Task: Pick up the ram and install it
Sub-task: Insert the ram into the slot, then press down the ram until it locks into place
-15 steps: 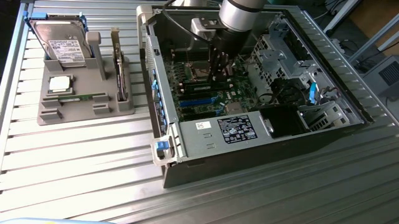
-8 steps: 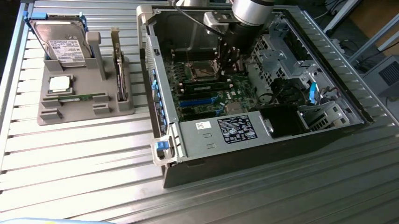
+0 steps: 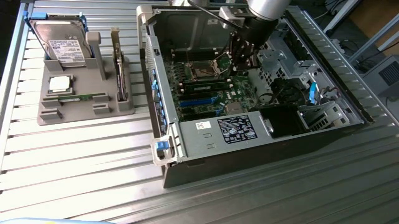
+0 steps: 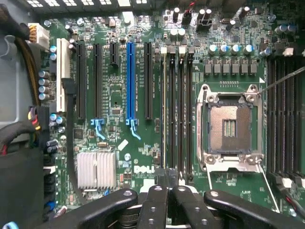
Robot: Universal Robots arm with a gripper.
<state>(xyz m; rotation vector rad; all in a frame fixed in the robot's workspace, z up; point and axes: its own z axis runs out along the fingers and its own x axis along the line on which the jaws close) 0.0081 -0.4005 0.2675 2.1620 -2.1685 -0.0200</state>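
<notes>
Black two-finger gripper [image 3: 242,63] [image 4: 167,188] is down inside the open grey computer case [image 3: 206,140], fingers pressed together. A long thin green ram stick [image 4: 164,119] stands edge-on in the green motherboard [image 4: 114,95], just off the fingertips. A matching stick [image 3: 117,58] is upright in the grey holder [image 3: 81,112], well away from the gripper.

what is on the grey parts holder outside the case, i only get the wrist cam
Observer: A hard drive with a white label leans at the back of the grey holder, and a square silver processor lies in front of it.
Operator: ok and how does the case sit, and where's the arm
Observer: The case lies on its side on a slatted metal table with its open face up, at the exterior view's right of the holder. The gripper reaches down into it from above.
</notes>
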